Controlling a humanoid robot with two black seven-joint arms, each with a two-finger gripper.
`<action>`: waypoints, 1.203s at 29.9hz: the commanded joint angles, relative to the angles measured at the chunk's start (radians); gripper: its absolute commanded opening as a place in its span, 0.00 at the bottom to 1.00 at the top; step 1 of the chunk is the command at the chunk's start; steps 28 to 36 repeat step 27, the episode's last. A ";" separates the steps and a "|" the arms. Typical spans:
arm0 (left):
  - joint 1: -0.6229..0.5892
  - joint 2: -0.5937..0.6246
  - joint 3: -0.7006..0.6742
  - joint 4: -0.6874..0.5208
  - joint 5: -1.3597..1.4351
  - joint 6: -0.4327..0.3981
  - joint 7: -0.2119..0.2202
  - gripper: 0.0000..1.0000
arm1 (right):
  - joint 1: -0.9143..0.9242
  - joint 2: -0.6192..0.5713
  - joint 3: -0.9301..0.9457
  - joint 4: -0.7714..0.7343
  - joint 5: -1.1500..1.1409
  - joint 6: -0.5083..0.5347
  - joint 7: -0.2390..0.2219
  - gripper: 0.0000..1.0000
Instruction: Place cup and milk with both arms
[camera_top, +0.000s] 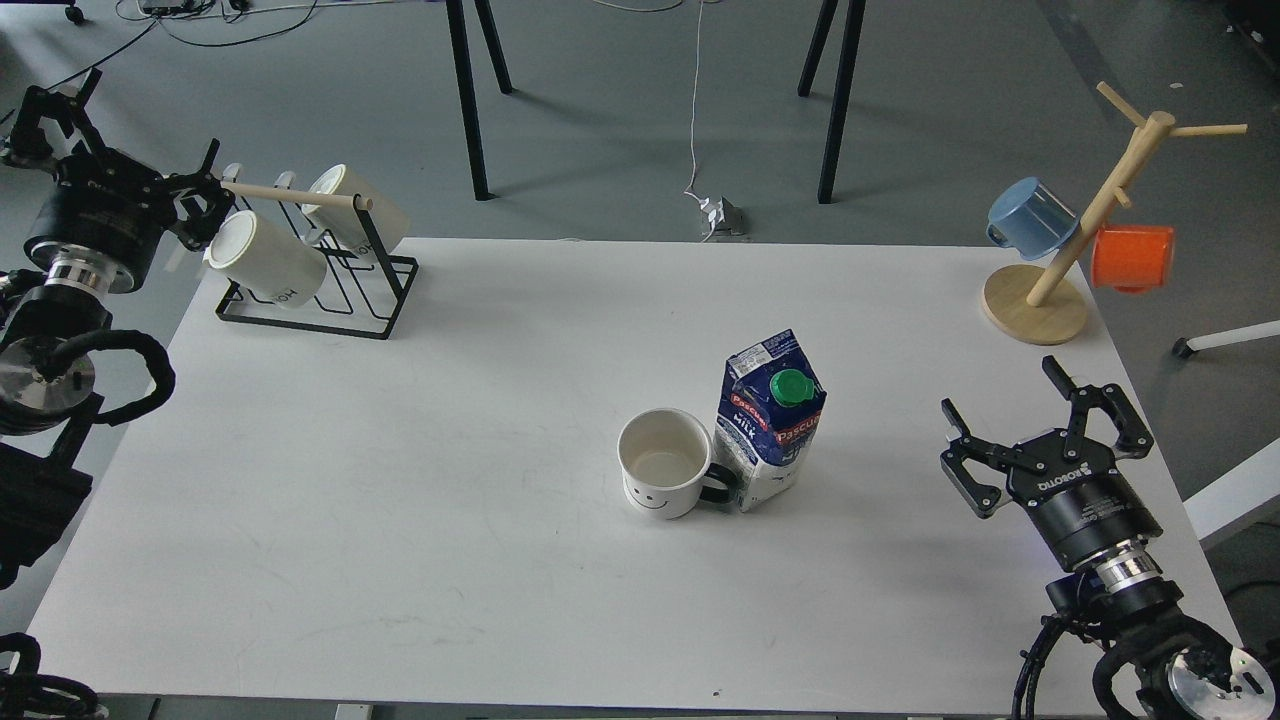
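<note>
The cup (665, 476), a white mug with a black handle and a smiley face, stands upright near the table's middle. The milk (770, 424), a blue and white carton with a green cap, stands upright right beside it, against the handle side. My right gripper (1000, 390) is open and empty, well to the right of the carton near the table's right edge. My left gripper (151, 114) is open and empty beyond the table's back left corner, beside the mug rack.
A black wire rack (318, 290) with two cream mugs stands at the back left. A wooden mug tree (1040, 300) with a blue cup (1030, 218) and an orange cup (1132, 257) stands at the back right. The white table (400, 480) fills much of the view.
</note>
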 joint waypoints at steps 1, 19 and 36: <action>-0.004 -0.033 0.001 0.000 0.000 0.000 0.003 1.00 | 0.122 -0.016 0.053 -0.020 -0.001 0.000 -0.006 0.98; -0.028 -0.070 -0.005 0.005 0.000 -0.035 0.008 1.00 | 0.696 -0.193 -0.005 -0.538 -0.004 0.000 -0.054 0.98; -0.038 -0.062 -0.002 0.003 -0.001 -0.050 0.014 1.00 | 0.692 -0.192 -0.048 -0.575 -0.004 0.000 -0.054 0.99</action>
